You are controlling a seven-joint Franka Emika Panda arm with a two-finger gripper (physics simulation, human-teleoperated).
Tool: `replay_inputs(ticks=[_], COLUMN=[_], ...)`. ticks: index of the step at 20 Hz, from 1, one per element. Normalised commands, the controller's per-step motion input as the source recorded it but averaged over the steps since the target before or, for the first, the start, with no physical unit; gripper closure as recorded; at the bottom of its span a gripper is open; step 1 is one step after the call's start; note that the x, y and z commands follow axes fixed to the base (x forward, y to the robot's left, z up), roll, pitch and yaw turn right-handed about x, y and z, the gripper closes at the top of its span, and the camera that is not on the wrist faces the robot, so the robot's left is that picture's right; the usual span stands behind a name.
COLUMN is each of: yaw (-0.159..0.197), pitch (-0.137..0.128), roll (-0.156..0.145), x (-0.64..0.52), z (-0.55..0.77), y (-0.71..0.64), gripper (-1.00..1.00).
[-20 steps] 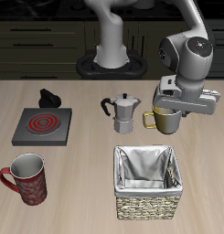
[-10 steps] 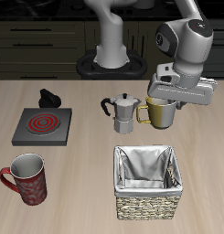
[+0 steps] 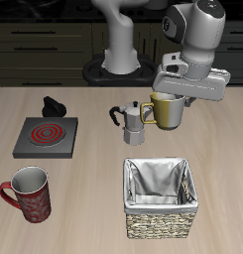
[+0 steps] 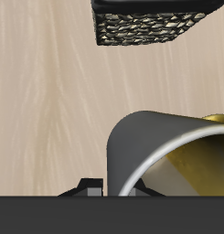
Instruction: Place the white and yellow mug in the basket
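Note:
My gripper (image 3: 174, 98) is shut on the white and yellow mug (image 3: 167, 112) and holds it lifted off the table, beside the silver moka pot (image 3: 133, 121). The mug is part white-grey, part olive-yellow, with a loop handle toward the pot. In the wrist view the mug (image 4: 168, 151) is close up at the lower right, its pale rim and yellow inside showing. The basket (image 3: 160, 196), woven wicker with a grey-white lining, stands nearer the table's front edge, below the held mug. A corner of the basket (image 4: 150, 23) shows in the wrist view.
A red patterned mug (image 3: 27, 193) stands near the front edge. A small stove plate with a red coil (image 3: 46, 136) lies farther back, with a black object (image 3: 55, 106) behind it. The robot base (image 3: 121, 60) stands at the table's back.
The gripper has risen with the mug in it, lifting it off the table and shifting it slightly toward the moka pot. Nothing else moved.

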Motion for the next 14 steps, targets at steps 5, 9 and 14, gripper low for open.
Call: replay_inputs(ticks=[5,9,14], yaw=[0.01,0.066,0.037], pitch=[0.013,-0.023,-0.005], roll=[0.075,0.006,0.034], x=[0.24,0.24,0.3], z=[0.39,0.27,0.21], y=[-0.18,-0.15,-0.1], gripper=[1.0,1.0,1.0])
